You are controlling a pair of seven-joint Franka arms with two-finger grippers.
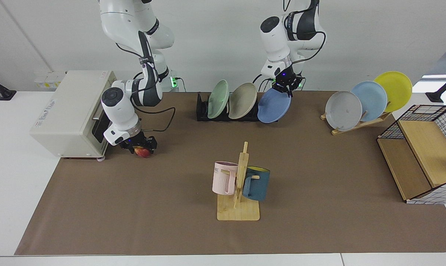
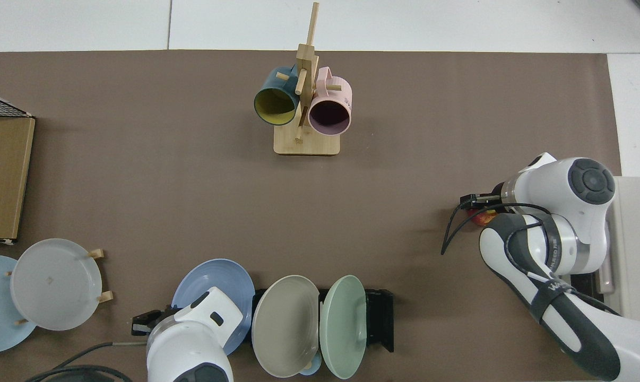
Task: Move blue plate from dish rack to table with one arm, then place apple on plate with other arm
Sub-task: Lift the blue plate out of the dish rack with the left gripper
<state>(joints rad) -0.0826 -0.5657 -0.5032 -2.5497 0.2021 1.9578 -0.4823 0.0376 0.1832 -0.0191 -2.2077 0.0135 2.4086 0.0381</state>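
The blue plate (image 1: 274,106) leans at the right end of the black dish rack (image 1: 202,111), its lower edge off the rack's end. My left gripper (image 1: 284,84) is shut on the plate's top rim. From above, the blue plate (image 2: 214,278) sticks out past the dish rack (image 2: 381,318), partly under the left arm. The red and yellow apple (image 1: 144,152) rests on the brown mat of the table (image 1: 134,207) beside a white box. My right gripper (image 1: 139,147) is down over it, open, with a finger on each side. Seen from above, the apple (image 2: 482,218) is mostly covered.
A green plate (image 1: 218,99) and a beige plate (image 1: 242,100) stand in the rack. A wooden mug tree (image 1: 239,184) holds two mugs mid-mat. A wooden stand (image 1: 386,115) with three plates and a wire basket (image 1: 422,147) sit at the right. The white box (image 1: 67,111) is left.
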